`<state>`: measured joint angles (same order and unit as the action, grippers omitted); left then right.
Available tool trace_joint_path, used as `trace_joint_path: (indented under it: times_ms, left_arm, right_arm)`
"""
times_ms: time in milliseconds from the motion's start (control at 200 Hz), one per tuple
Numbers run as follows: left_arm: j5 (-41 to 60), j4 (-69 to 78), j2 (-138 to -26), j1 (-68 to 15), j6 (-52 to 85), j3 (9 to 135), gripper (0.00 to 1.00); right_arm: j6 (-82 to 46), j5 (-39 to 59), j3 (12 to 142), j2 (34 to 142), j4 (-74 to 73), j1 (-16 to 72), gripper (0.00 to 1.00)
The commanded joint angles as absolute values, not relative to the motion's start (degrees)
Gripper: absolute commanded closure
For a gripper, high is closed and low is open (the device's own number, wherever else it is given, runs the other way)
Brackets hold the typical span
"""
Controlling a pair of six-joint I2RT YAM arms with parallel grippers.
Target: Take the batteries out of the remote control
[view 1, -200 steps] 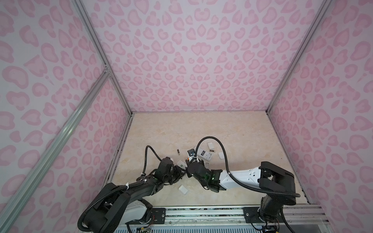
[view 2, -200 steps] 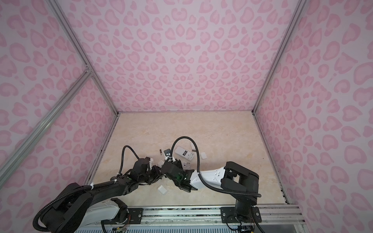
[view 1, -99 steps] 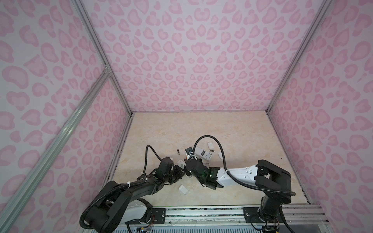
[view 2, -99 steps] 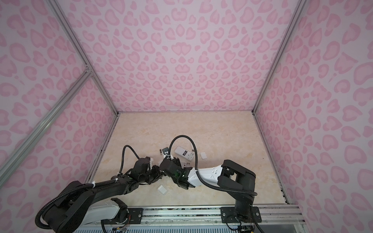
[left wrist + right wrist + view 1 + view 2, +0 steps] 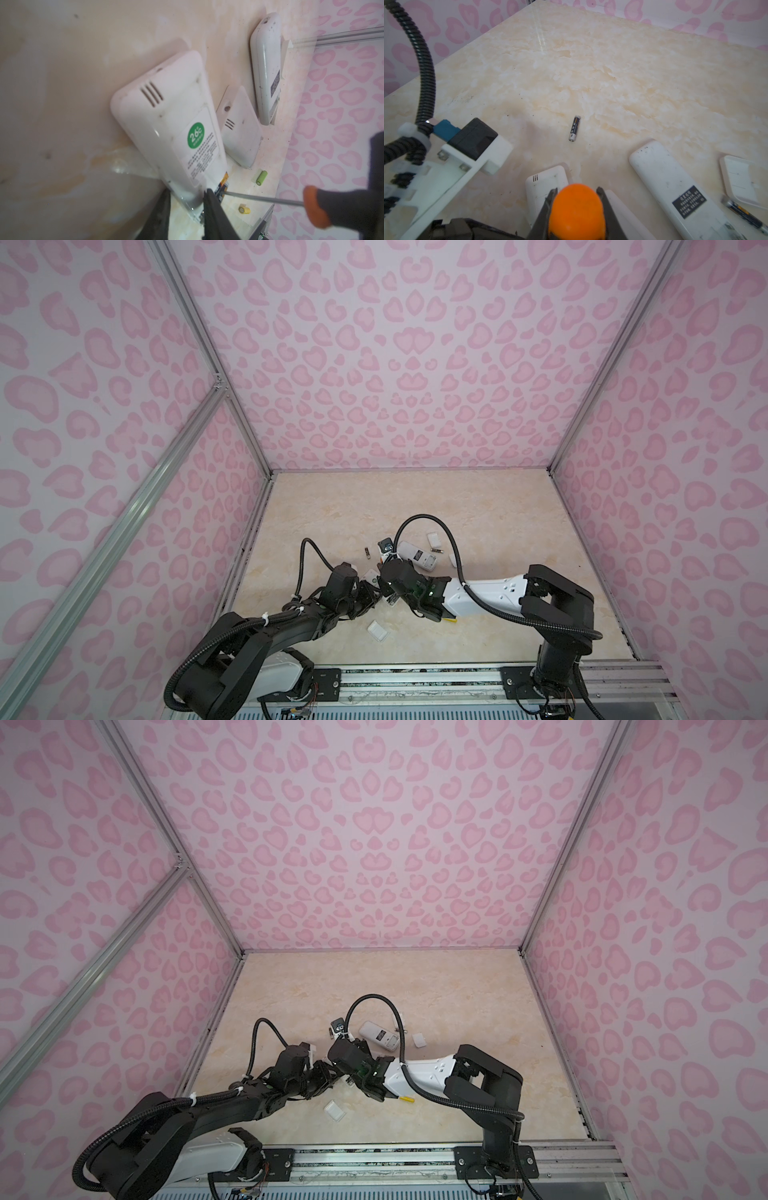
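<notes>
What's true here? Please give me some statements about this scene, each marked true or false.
1. The right gripper holds an orange-ended screwdriver. True.
2. The left gripper is empty. False: it grips one end of a white remote with a green sticker.
3. A green battery lies loose on the table. True.
4. Only one remote is there. False: a second remote lies nearby.
5. The yellow battery sits inside a remote. False: it lies on the table.

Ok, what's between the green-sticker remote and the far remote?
A smaller white vented piece lies between them, seen in the left wrist view.
</notes>
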<state>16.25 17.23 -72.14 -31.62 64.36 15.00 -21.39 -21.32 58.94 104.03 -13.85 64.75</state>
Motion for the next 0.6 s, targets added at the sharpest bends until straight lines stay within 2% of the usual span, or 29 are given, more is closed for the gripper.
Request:
trace_joint_path:
  times_ms: [0, 595]
  left_arm:
    - [15.36, 16.79, -72.16, -31.64, 63.52, 15.12, 0.68]
    - [15.53, 16.45, -72.39, -31.63, 63.04, 15.48, 0.69]
  right_arm:
    - [-20.83, -20.59, 59.28, 104.71, -14.62, 64.72, 1.0]
    - [-21.4, -15.84, 63.47, 107.61, -10.29, 62.54, 1.0]
